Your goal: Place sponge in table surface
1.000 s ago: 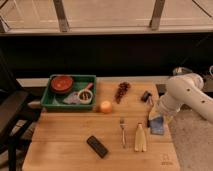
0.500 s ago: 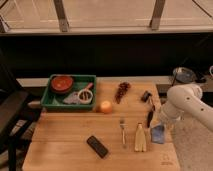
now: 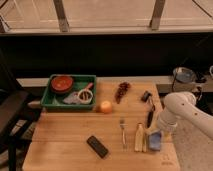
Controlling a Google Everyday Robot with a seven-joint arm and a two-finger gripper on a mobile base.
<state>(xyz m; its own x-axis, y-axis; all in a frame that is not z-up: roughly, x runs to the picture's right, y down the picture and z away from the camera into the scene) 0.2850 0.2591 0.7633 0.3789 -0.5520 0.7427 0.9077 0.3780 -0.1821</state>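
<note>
The blue-grey sponge (image 3: 155, 140) is at the right end of the wooden table surface (image 3: 65, 135), just right of the pale yellow banana-like item (image 3: 139, 138). It sits at or just above the planks, tilted. My gripper (image 3: 160, 133), on the white arm (image 3: 181, 109) that reaches in from the right, is directly over the sponge and part open. Whether the sponge touches the table is not clear.
A fork (image 3: 123, 131) lies left of the banana-like item, and a black block (image 3: 97, 146) is nearer the front. An orange (image 3: 105, 106), a dark red cluster (image 3: 121, 91) and a black tool (image 3: 148, 106) lie further back. A green tray (image 3: 70, 107) with a red bowl (image 3: 62, 83) stands back left.
The arm has swung down and toward the front edge, carrying the sponge lower, to beside the banana-like item. Nothing else has moved.
</note>
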